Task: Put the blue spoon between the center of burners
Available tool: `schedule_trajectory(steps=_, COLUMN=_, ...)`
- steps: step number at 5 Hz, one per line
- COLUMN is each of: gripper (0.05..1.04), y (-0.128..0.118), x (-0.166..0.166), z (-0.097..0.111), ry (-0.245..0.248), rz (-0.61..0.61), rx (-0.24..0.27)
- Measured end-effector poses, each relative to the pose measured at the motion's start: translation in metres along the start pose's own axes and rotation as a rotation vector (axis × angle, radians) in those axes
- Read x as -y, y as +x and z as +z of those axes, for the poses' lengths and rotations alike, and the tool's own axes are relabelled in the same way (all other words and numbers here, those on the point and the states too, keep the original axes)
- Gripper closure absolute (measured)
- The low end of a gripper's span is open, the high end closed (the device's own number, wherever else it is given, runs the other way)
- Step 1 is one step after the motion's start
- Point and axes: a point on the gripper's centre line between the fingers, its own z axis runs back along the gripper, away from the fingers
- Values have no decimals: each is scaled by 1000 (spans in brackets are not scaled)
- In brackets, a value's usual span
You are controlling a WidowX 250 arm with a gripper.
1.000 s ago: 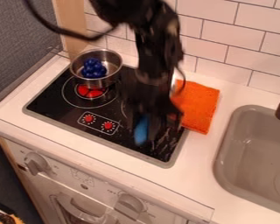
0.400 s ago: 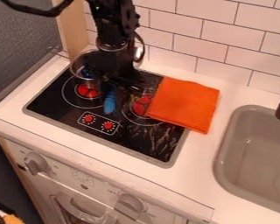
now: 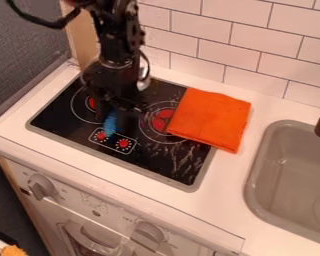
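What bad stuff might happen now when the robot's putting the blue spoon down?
The spoon is by the red knobs, so it might end up on them instead of between the burners.

The gripper is right at the spoon, so a little bump might turn or push it.

The orange cloth covers part of one burner, so the arm might drag it if it swings that way.
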Motion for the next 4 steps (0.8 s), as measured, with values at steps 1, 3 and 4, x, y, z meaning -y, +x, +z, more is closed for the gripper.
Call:
schedule_trajectory(steps=1, gripper=623, y=-3, x=-8, z=-9, ry=-35, rz=-48, rx=-9)
schedule_trajectory(steps=3, gripper=623, y=-1, x=-2, z=-10, ry=-81, rz=-130, rx=18)
schedule_trajectory(steps=4, gripper=623, y=0, x=4, z=-10, ry=-89, rz=-152, rx=26)
